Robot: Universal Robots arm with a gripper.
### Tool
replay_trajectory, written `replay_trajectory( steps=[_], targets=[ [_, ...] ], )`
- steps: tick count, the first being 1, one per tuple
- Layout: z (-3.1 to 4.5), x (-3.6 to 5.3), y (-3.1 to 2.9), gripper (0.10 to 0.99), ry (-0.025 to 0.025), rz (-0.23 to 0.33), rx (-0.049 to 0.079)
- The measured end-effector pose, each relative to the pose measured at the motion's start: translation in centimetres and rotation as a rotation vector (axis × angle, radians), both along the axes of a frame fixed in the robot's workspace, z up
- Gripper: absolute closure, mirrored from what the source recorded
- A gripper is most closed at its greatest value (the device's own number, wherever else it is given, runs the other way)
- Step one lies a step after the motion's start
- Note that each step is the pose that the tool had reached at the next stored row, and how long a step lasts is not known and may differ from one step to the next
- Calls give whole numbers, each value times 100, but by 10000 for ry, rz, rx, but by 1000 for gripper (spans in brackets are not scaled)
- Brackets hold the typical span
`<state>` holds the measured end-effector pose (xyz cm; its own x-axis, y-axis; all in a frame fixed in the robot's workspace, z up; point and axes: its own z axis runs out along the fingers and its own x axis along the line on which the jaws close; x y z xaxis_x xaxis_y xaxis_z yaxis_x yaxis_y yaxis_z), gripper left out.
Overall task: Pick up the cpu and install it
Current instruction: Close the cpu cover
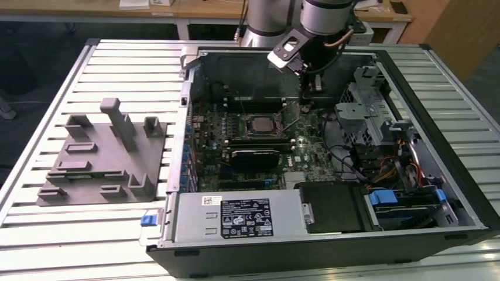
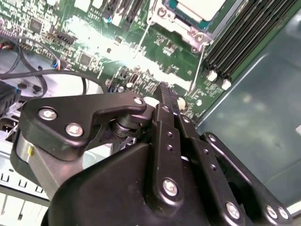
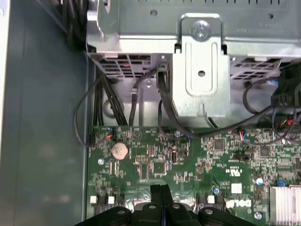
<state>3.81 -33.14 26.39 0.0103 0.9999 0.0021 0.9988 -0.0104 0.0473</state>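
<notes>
The cpu (image 1: 260,124), a small square chip with a pale silvery top, lies in the black metal-rimmed socket on the green motherboard (image 1: 308,153) inside the open computer case. In the second wrist view the cpu (image 2: 197,6) sits beyond the fingertips. My gripper (image 1: 308,103) hangs above the motherboard, toward the exterior view's right of the socket and apart from the cpu. In both wrist views the gripper (image 2: 168,89) (image 3: 160,189) has its two black fingers pressed together with nothing between them.
A grey moulded fixture (image 1: 102,158) with upright blocks stands on the slatted table at the exterior view's left. Inside the case (image 1: 234,249) are memory sticks (image 1: 254,142), a metal drive cage (image 3: 201,75), loose black cables (image 3: 164,108) and a power supply (image 1: 234,216).
</notes>
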Motion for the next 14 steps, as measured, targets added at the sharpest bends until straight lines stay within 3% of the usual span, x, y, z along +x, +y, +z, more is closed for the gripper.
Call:
replay_trajectory(
  steps=[5,14],
  targets=[
    [-27,56,0,980,0,0,-2],
    [-182,99,0,980,1,-2,-1]
  ],
)
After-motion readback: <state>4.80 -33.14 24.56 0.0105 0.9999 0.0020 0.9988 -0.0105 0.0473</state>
